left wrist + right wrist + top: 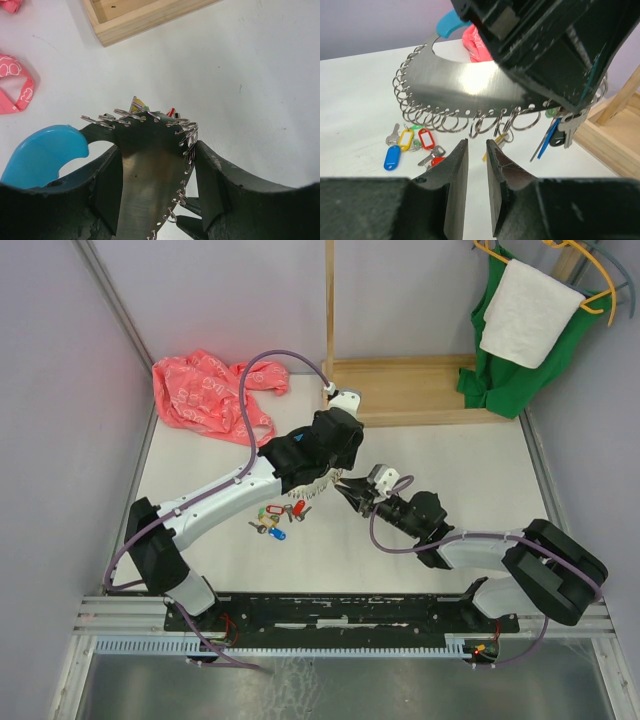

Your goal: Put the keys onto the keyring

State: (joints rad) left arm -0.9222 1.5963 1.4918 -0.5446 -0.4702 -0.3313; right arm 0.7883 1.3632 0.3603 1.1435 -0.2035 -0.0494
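In the top view, I'm seeing the left gripper [333, 468] clamping the keyring [316, 486] above mid-table. The right gripper [349, 491] is sitting at its 4 o'clock, almost touching. The loose keys [271, 521] are lying on the table [450, 480] at the keyring's 7 o'clock, near but apart.

Through the left wrist camera, I'm looking along the keyring [145, 170]. It is a flat steel plate pinched across its width between the fingers [107, 185]. Small split rings [187, 135] are fringing its edge, and a blue handle [45, 150] is curling off at 9 o'clock. A few hung keys [142, 105] are peeping past the far tip at 12 o'clock.

Through the right wrist camera, the right gripper [477, 145] is standing narrowly parted with nothing between its jaws. It is pointing at the ring row on the keyring [465, 82] at 12 o'clock. The loose keys [415, 142] are lying at 9 o'clock.

I'm judging the plate stiff and slick, so the broad clamp suits it. The rings look thin, springy and free to swing. The keys look light, flat and slippery on the table, so I'm favouring a hold on the plastic tag.
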